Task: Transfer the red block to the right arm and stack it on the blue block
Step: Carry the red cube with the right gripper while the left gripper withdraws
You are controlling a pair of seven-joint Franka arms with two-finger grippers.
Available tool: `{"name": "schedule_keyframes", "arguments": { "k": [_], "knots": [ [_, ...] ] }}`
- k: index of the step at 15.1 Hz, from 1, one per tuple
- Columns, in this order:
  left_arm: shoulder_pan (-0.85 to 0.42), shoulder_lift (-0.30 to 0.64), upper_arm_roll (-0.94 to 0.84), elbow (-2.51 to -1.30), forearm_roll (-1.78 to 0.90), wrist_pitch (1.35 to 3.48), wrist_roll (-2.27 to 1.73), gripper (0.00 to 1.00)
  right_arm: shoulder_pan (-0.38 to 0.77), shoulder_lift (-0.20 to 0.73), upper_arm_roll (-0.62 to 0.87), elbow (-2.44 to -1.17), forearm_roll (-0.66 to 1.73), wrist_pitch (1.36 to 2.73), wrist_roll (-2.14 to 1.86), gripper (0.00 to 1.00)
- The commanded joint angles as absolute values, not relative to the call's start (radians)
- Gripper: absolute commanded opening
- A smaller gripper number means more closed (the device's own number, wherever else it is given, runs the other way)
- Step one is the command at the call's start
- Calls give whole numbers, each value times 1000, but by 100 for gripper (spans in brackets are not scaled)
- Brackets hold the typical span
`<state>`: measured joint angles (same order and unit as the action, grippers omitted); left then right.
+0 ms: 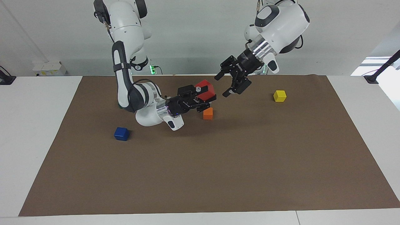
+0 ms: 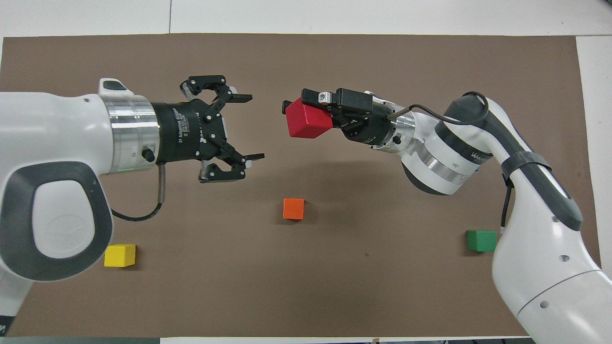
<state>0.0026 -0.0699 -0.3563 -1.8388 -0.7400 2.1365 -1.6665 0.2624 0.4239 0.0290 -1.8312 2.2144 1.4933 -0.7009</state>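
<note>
My right gripper (image 1: 206, 97) is shut on the red block (image 1: 206, 89) and holds it in the air over the middle of the brown mat, farther from the arms' bases than the orange cube (image 1: 207, 113). In the overhead view the red block (image 2: 308, 119) sits tilted in the right gripper (image 2: 306, 117). My left gripper (image 1: 222, 85) is open and empty, facing the red block with a short gap between them; it also shows in the overhead view (image 2: 253, 127). The blue block (image 1: 121, 133) lies on the mat toward the right arm's end, below the right arm's wrist. It is hidden in the overhead view.
A yellow cube (image 1: 279, 96) lies toward the left arm's end, also seen from overhead (image 2: 120, 255). A green cube (image 2: 481, 240) lies near the right arm's base. The orange cube (image 2: 293, 209) is on the mat (image 1: 218, 175), nearer to the robots than the blue block.
</note>
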Motion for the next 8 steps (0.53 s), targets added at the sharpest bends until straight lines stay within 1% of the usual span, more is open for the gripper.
{"name": "schedule_keyframes", "arguments": {
  "k": [1,3,4,6,8],
  "knots": [
    [54,-97,-359,-1867,-579,2088,-1464,100,232,385,28,-1827,2140,1534,-618,0],
    [96,-100,-359,-1867,-467,2015,-1334,100,193,370,28,-1798,2030,1577,-578,0],
    [133,-100,-357,-1864,-460,1993,-1262,100,180,344,28,-1793,1981,1603,-539,0],
    [214,-100,-357,-1861,-457,1959,-1124,100,140,279,20,-1772,1805,1672,-427,0],
    [273,-100,-353,-1861,-396,1953,-1007,100,94,241,18,-1731,1616,1692,-326,0]
  ]
}}
